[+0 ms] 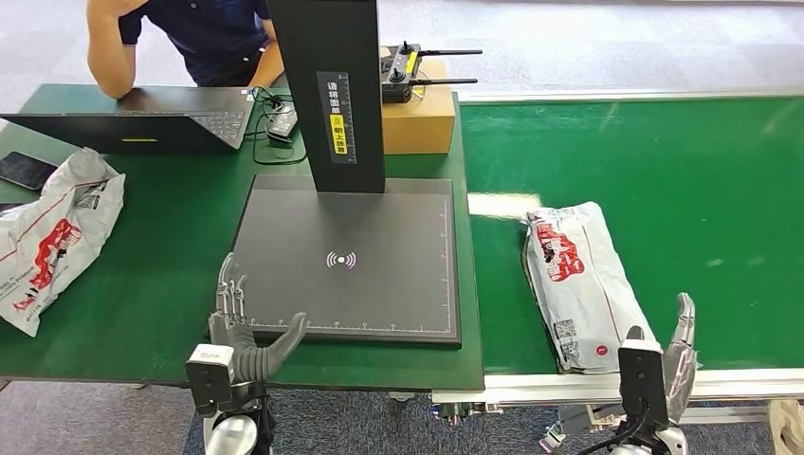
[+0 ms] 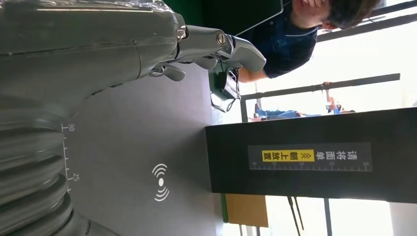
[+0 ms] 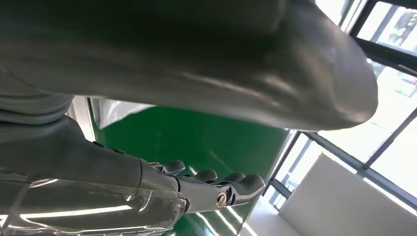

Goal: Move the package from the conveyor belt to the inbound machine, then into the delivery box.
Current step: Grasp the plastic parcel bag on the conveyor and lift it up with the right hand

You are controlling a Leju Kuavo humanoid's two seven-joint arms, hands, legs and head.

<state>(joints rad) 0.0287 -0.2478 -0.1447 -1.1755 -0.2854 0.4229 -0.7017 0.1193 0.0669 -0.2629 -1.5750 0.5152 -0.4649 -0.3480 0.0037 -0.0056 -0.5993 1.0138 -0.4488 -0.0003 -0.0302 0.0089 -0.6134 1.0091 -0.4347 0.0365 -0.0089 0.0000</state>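
A white package with red print (image 1: 580, 279) lies on the green conveyor belt (image 1: 664, 171), near its front edge. My right hand (image 1: 675, 349) hovers just right of the package's near end, fingers straight and apart, holding nothing; the right wrist view shows its fingers (image 3: 216, 184) over the belt. My left hand (image 1: 243, 328) is open at the front left corner of the dark inbound machine plate (image 1: 379, 218), thumb reaching onto its edge. The left wrist view shows that plate (image 2: 142, 147) and the machine's black column (image 2: 310, 157).
A second white package (image 1: 52, 232) lies at the left on the green table. A person sits behind a laptop (image 1: 142, 118) at the back left. A cardboard box (image 1: 417, 118) with a controller on top stands behind the column. A phone (image 1: 24, 169) lies at the far left.
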